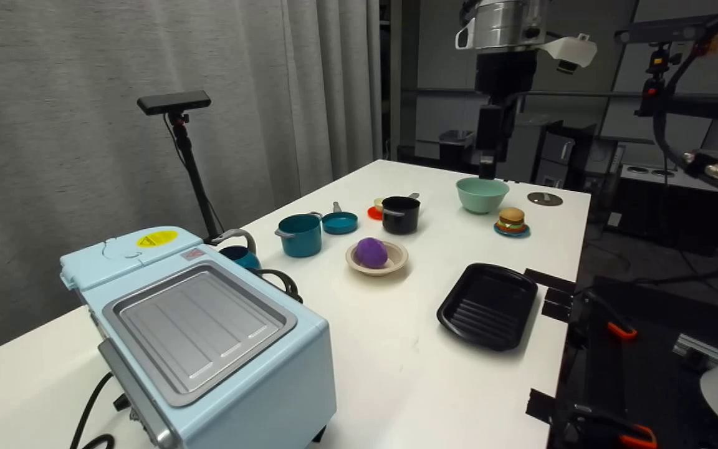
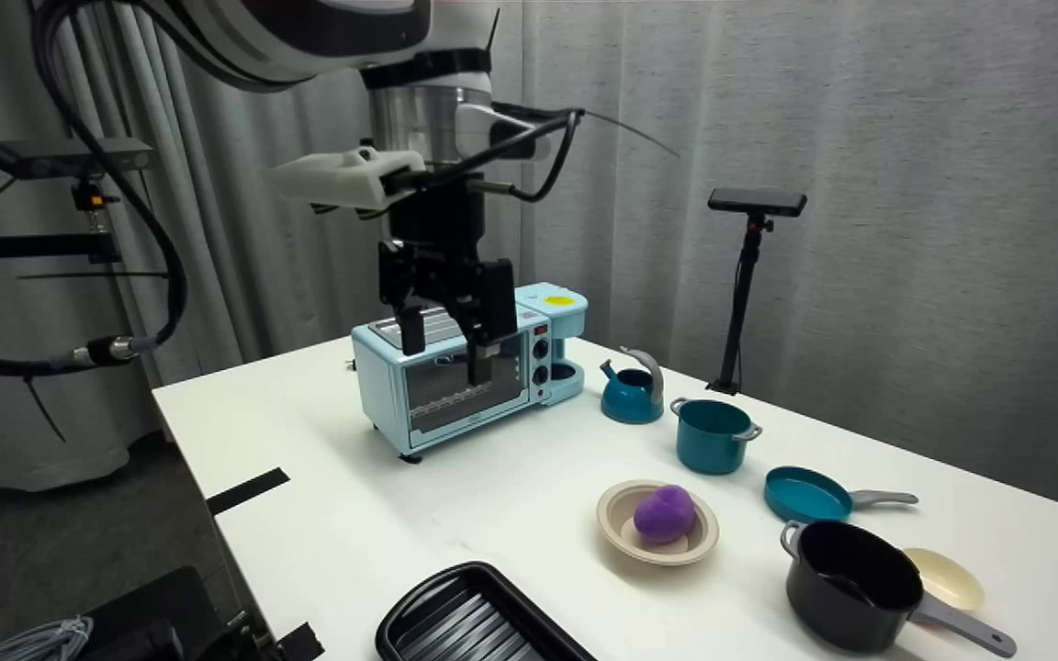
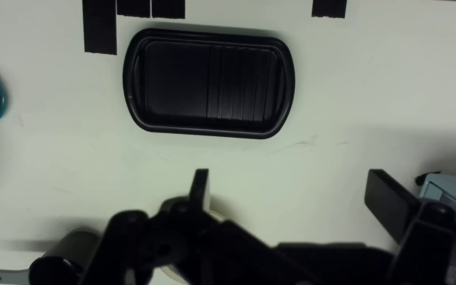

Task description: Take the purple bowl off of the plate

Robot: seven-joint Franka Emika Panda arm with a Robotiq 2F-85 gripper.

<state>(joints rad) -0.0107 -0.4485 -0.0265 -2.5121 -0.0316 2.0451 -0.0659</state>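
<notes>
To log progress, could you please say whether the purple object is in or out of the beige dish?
In: both exterior views show the purple object resting inside the beige dish.

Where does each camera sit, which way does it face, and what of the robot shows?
In an exterior view: near the black handled saucepan, facing the light-blue boxy oven; arm and open claw show.
In an exterior view: by the oven, facing the green round bowl; arm and claw, upper right.
Wrist view: on the arm, facing down at the black rectangular tray; claw fingers, bottom.
Both exterior views share the purple rounded object in the beige round dish.
</notes>
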